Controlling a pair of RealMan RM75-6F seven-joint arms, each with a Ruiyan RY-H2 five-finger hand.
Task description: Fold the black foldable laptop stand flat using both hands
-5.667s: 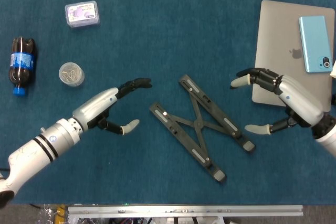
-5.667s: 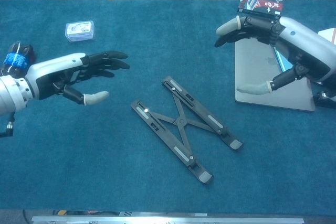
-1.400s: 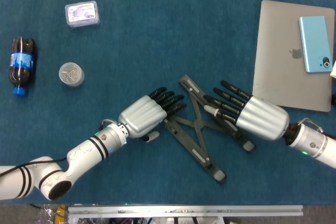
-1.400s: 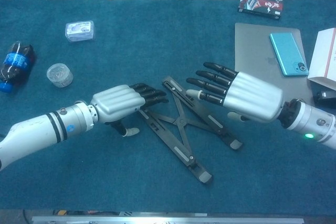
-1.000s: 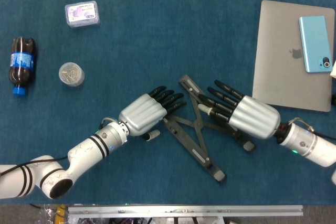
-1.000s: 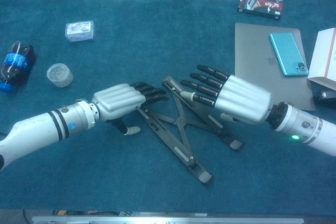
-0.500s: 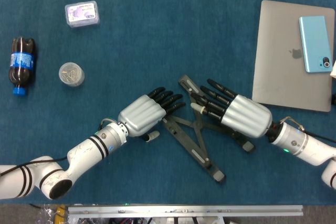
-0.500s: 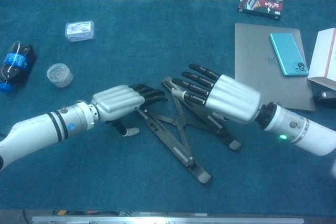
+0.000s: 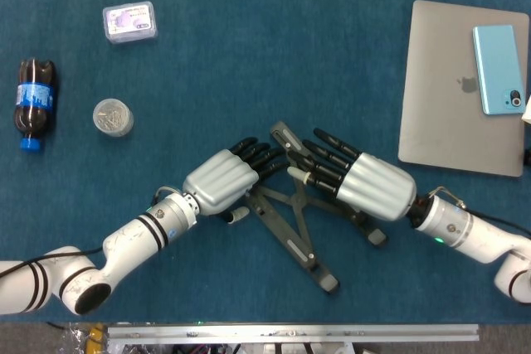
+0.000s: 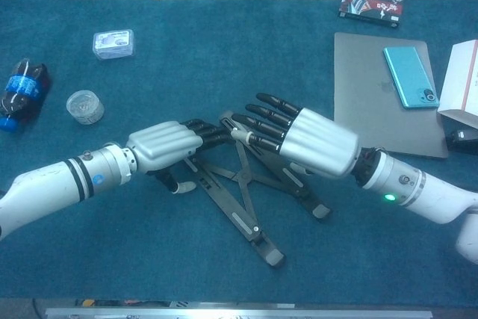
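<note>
- Worktop (image 10: 149, 259) cloth, blue, is seen bare along the near edge.
- Black laptop stand (image 9: 292, 225) is laid at the centre, its crossed bars partly drawn together.
- Left hand (image 9: 222, 181) is pressed palm-down on the stand's left bar, fingers (image 9: 259, 155) stretched flat, nothing gripped.
- Right hand (image 10: 310, 142) is laid over the right bar, fingers (image 10: 263, 119) extended and spread, nothing gripped; that bar's middle part is hidden beneath it.
- Round clear container (image 9: 112, 117) and cola bottle (image 9: 33, 101) are found well to the left.
- Grey laptop (image 9: 452, 113) carries a blue phone (image 9: 499, 68) at the far right.
- Small clear box (image 9: 130, 22) is set far left.
</note>
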